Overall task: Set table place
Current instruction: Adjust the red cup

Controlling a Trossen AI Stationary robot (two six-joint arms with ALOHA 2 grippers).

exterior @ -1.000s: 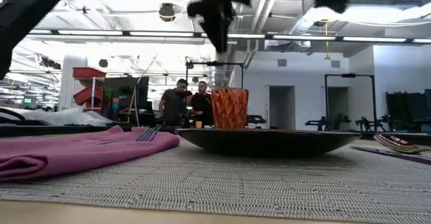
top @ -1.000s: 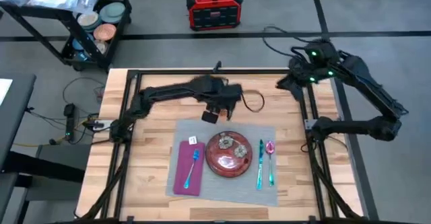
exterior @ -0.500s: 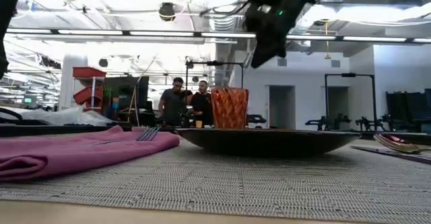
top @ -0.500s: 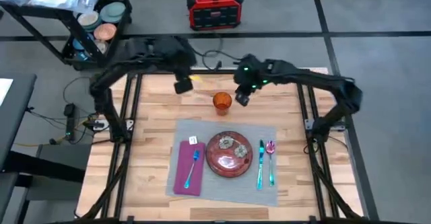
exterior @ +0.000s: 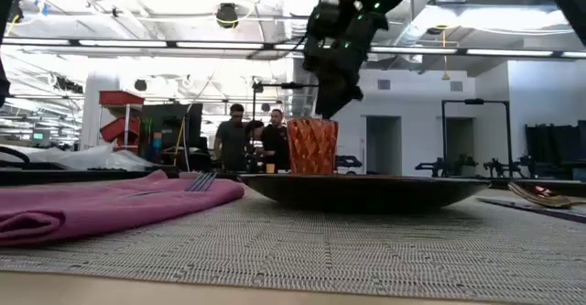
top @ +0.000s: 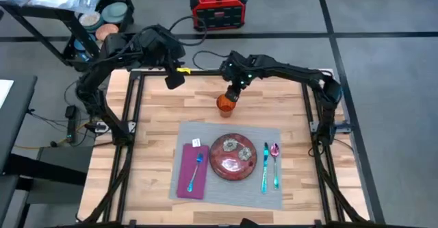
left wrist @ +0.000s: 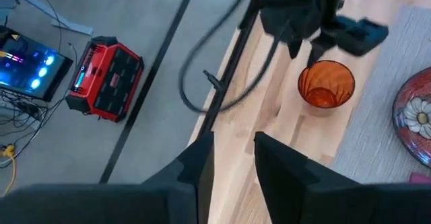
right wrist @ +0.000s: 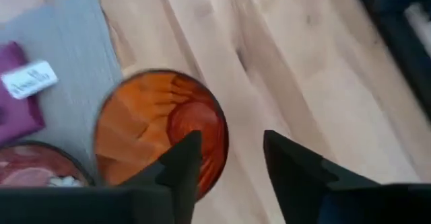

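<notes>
An orange faceted cup [top: 225, 105] stands upright on the wooden table [top: 157, 118], just beyond the far edge of the grey placemat [top: 226, 190]. My right gripper [right wrist: 232, 140] hovers open just above the cup's rim [exterior: 312, 120]. One finger is over the cup's mouth and the other over the wood beside it. On the placemat lie a red plate [top: 233, 157], a purple napkin [top: 191, 172] with a blue fork, and a knife and spoon [top: 268, 165]. My left gripper [top: 175, 81] hangs open at the table's far left with nothing in it.
A red box [top: 217, 7] sits on the floor beyond the far edge, and a cart [top: 89, 22] stands at the far left. Black frame rails [top: 131, 111] run along the table's sides. Bare wood lies left and right of the placemat. People stand far off in the room [exterior: 252, 140].
My left gripper has drawn away from the cup, up and toward the table's far left corner. My right gripper has swung from the far right corner toward the left and come down over the cup. The cup has stayed where it was.
</notes>
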